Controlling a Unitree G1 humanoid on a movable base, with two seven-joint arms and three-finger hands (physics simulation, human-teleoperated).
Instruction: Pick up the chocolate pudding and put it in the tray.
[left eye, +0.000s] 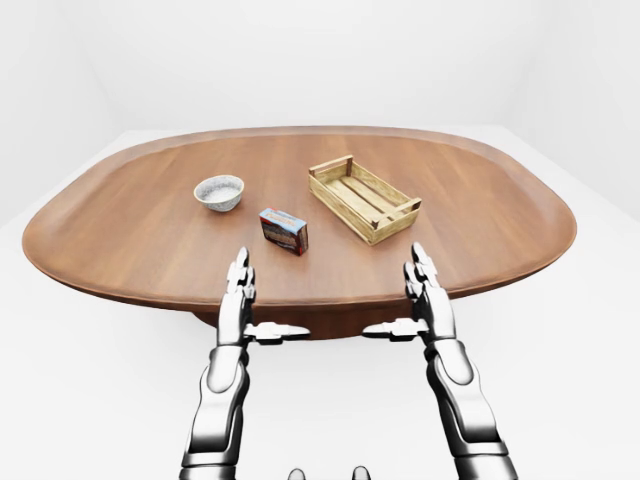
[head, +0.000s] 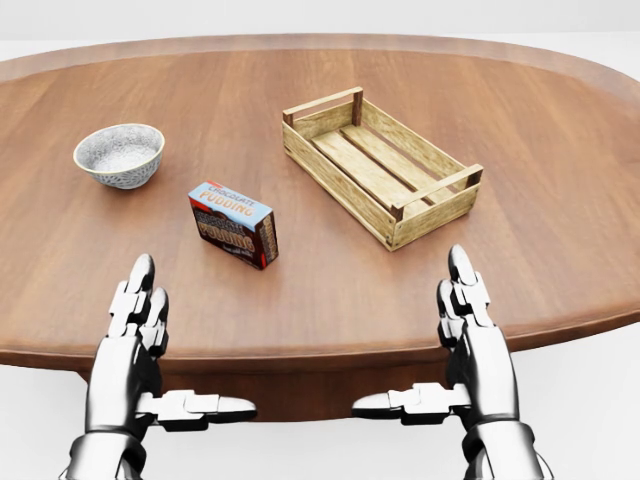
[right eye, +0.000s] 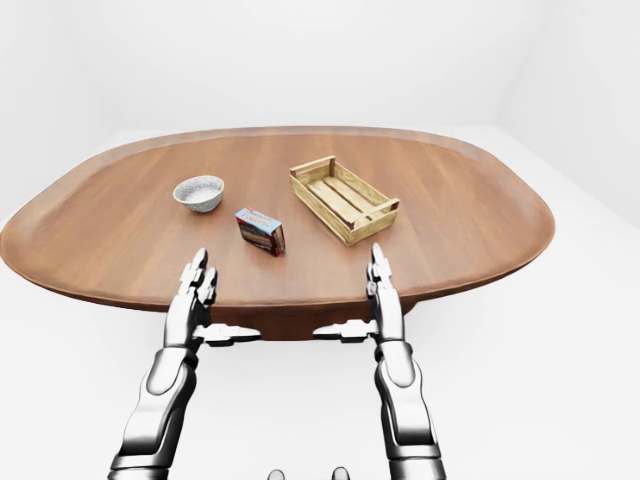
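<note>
In the head view, nearest at the bottom, the left hand (head: 140, 345) sits at about 7 o'clock and the right hand (head: 468, 340) at about 5 o'clock. Both are spread: fingers straight and pointing toward 12 o'clock, thumbs stuck out sideways toward each other. Neither holds anything, and both hover at the near rim of the table (head: 330, 300), an oval of brown wood.

Beyond the left hand, a little left of the view's middle, the chocolate pudding (head: 233, 224) stands on the table. It is a small box with a light blue top and a dark red-brown side, turned at an angle. It is clear of both hands.

At roughly 2 o'clock from the box lies the tray (head: 375, 166), a slatted crate of pale wood with nothing in it, set diagonally, its long axis running from 11 to 5 o'clock. At about 10 o'clock from the box sits a small speckled grey bowl (head: 119, 154), well apart from the tray.
</note>
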